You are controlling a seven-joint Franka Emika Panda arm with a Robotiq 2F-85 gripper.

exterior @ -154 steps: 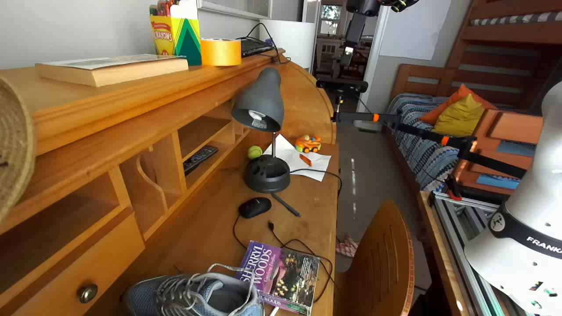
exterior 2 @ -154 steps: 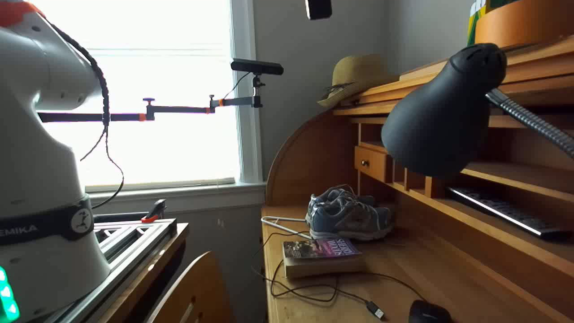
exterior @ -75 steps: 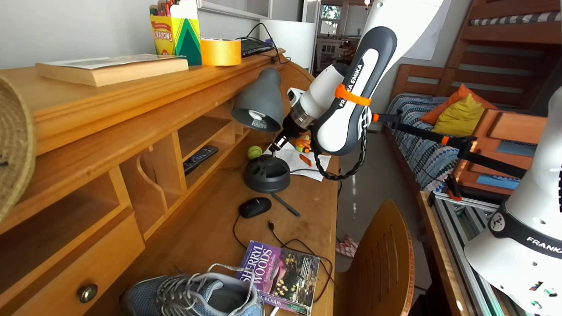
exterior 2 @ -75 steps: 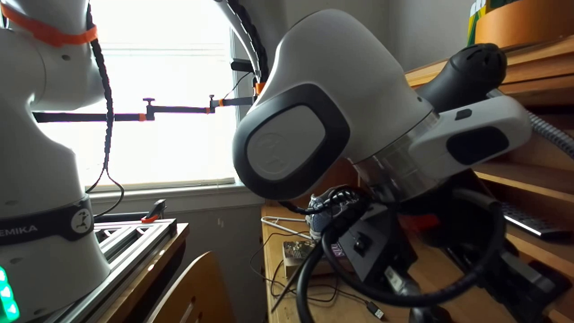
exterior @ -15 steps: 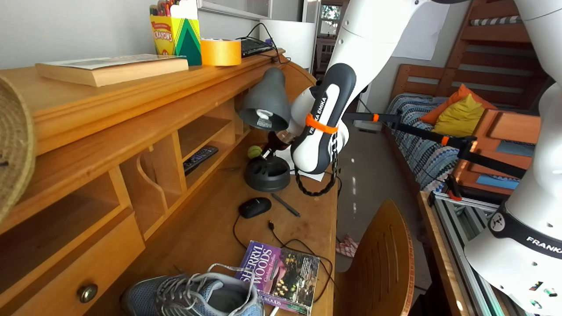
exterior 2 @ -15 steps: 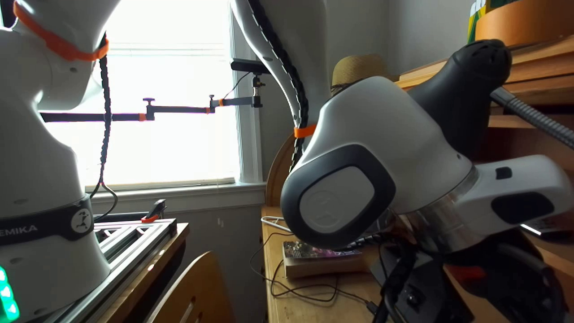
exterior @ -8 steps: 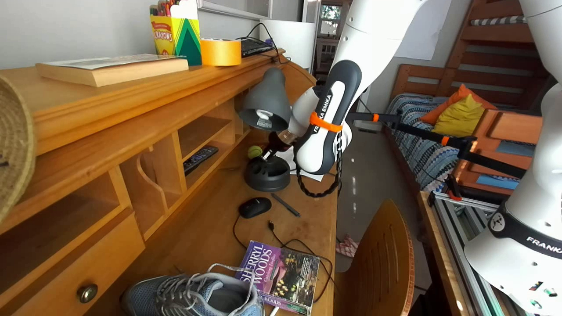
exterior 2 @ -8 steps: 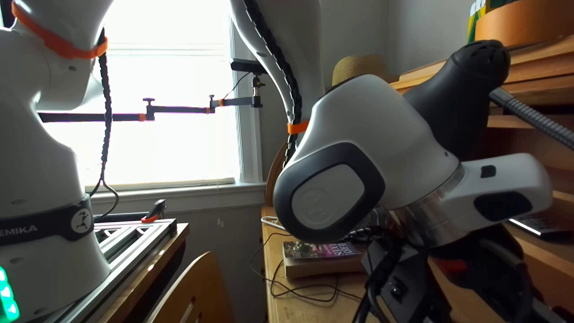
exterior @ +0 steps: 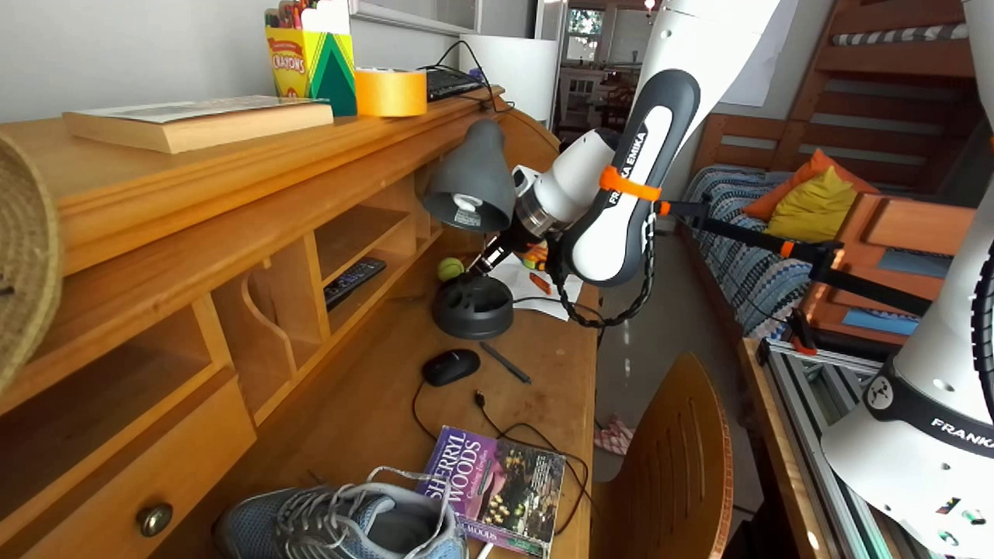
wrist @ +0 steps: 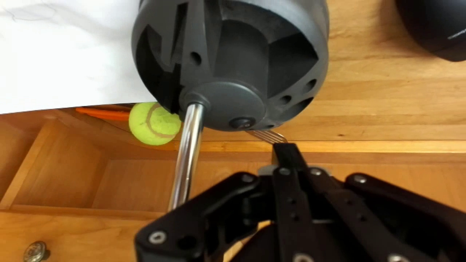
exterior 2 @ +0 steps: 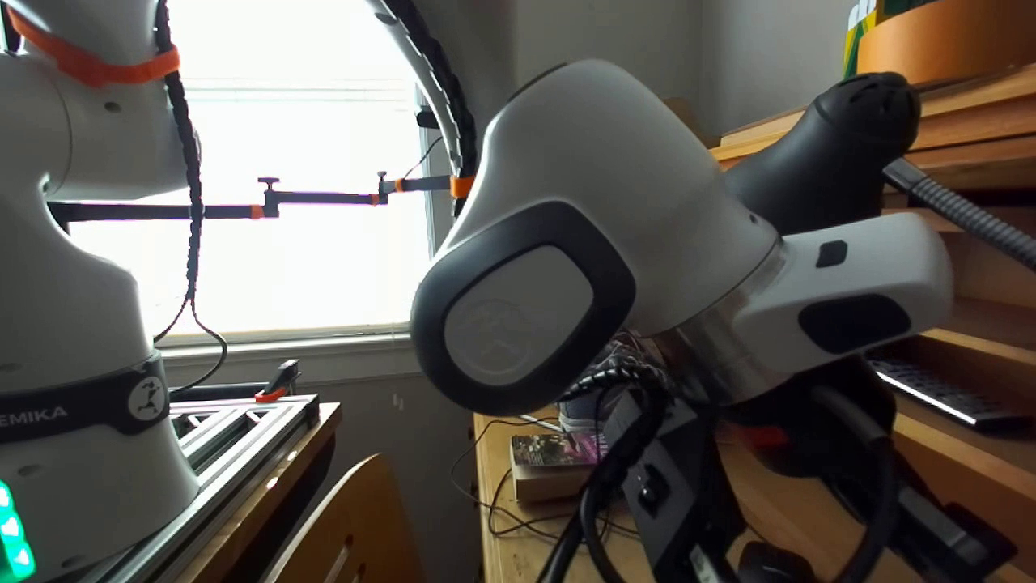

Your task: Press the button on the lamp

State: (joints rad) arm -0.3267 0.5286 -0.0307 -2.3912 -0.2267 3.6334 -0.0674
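The gripper is clenched, with nothing visible between its fingers, probably so that the paired tips make one blunt prod for pressing. It slants in beneath the shade of the lamp, likely to reach the base without knocking the cone. The lamp stands just ahead of the fingertips, its stem to one side of them in the wrist view; the likely button (a small round disc on the base's hub) shows near the tips but apart, and whether it is pushed in I cannot tell. The lamp looks dull grey, with a shiny stem and a round base cut into hollows and small holes, apparently for pens.
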